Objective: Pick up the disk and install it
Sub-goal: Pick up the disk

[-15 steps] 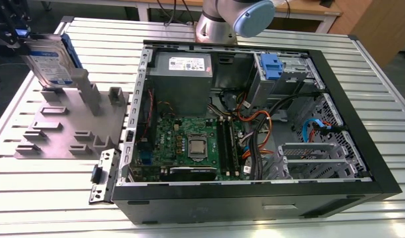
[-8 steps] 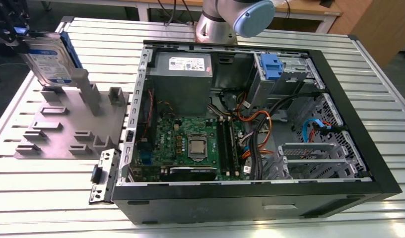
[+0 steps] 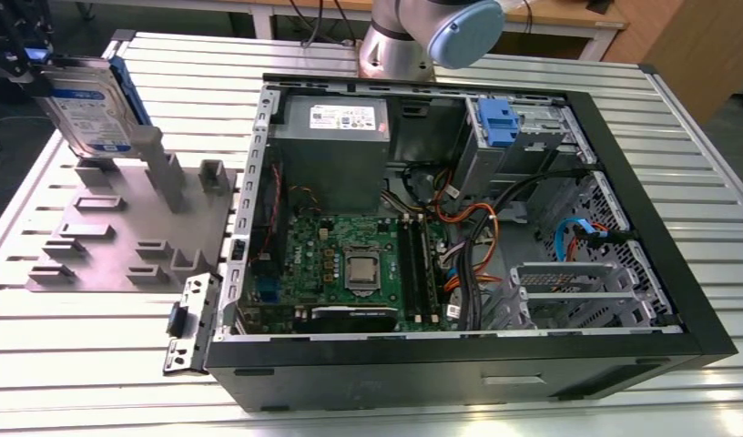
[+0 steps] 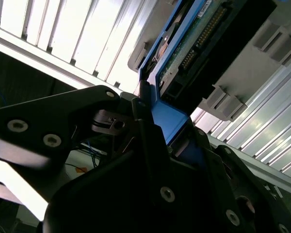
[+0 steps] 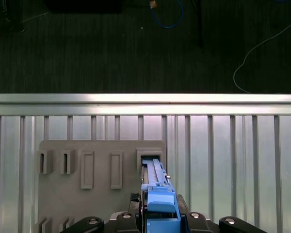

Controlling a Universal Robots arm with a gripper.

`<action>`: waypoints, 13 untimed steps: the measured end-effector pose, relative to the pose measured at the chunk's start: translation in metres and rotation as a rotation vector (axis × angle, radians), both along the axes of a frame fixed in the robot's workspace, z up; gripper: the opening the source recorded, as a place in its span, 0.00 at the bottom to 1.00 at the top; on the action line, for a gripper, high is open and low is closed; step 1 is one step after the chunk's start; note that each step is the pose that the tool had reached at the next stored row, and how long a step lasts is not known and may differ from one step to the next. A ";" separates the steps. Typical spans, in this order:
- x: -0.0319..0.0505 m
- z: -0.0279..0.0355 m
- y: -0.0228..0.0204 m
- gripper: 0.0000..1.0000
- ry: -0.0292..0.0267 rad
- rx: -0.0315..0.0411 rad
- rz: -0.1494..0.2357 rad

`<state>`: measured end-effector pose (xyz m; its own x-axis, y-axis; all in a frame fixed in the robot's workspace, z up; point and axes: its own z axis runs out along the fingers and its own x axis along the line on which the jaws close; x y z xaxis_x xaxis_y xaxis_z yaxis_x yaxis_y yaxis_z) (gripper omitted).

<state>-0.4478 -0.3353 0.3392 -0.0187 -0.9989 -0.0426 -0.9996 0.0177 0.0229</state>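
Note:
The disk (image 3: 92, 105), silver-grey with a white and blue label and a blue carrier frame, stands on edge at the exterior view's far left. My gripper (image 3: 37, 73) is shut on its upper end. Its lower edge sits just at the tall posts of the grey fixture plate (image 3: 105, 237); I cannot tell whether it still touches them. In the second wrist view the black fingers (image 4: 145, 121) clamp the blue frame, and the disk (image 4: 199, 39) shows its circuit-board side. In the first wrist view the disk (image 5: 157, 189) appears edge-on, above a slot in the fixture plate (image 5: 87, 204).
An open black computer case (image 3: 663, 273) lies on the slatted aluminium table (image 3: 699, 164) at the exterior view's right. Inside are a grey power supply box (image 3: 335, 137), a motherboard (image 3: 347, 264), cables and a bare blue bracket (image 3: 499, 123) in the drive bay. The arm's base (image 3: 408, 36) stands behind the case.

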 end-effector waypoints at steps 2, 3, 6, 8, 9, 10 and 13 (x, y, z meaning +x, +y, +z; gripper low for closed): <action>0.0000 0.0006 0.0000 0.37 0.0001 -0.0001 0.000; 0.0000 0.0009 0.0000 0.37 0.0001 -0.0001 0.000; 0.0000 0.0016 0.0000 0.37 -0.0002 0.0001 0.000; 0.0000 0.0023 0.0000 0.37 0.0000 0.0000 0.000; 0.0000 0.0026 0.0000 0.37 -0.0002 0.0001 0.000; 0.0000 0.0028 0.0000 0.37 -0.0002 0.0001 0.000; 0.0000 0.0035 0.0000 0.37 -0.0001 0.0001 0.000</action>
